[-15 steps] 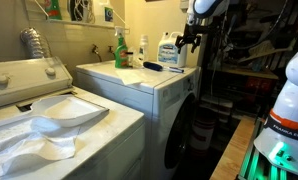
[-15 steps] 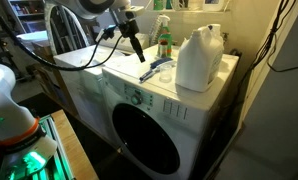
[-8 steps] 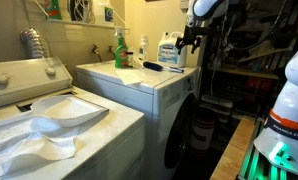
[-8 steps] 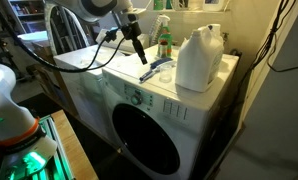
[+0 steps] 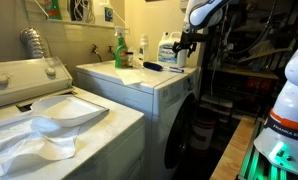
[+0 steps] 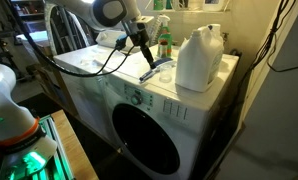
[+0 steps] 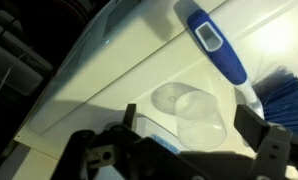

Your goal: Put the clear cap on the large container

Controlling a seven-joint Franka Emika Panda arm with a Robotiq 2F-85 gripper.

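The clear cap (image 7: 196,112) rests on the white washer top, next to the blue brush handle (image 7: 217,48). My gripper (image 7: 189,122) is open just above the cap, one finger on each side, not touching it. In both exterior views the gripper (image 6: 146,57) (image 5: 183,50) hangs low over the washer top beside the brush (image 6: 155,71). The large container (image 6: 199,58), a whitish jug with a moulded handle, stands upright at the back of the washer and shows its blue label in an exterior view (image 5: 168,50). I can make out the cap in the second exterior view.
A green spray bottle (image 5: 120,50) (image 6: 164,41) and a small slim white bottle (image 5: 143,48) stand at the back of the washer top (image 6: 114,72). A top-load washer with a closed lid (image 5: 59,112) stands alongside. Brush bristles (image 7: 285,95) lie right of the cap.
My gripper has moved down and a little toward the brush, closer to the washer top. The jug, the bottles and the brush have not moved.
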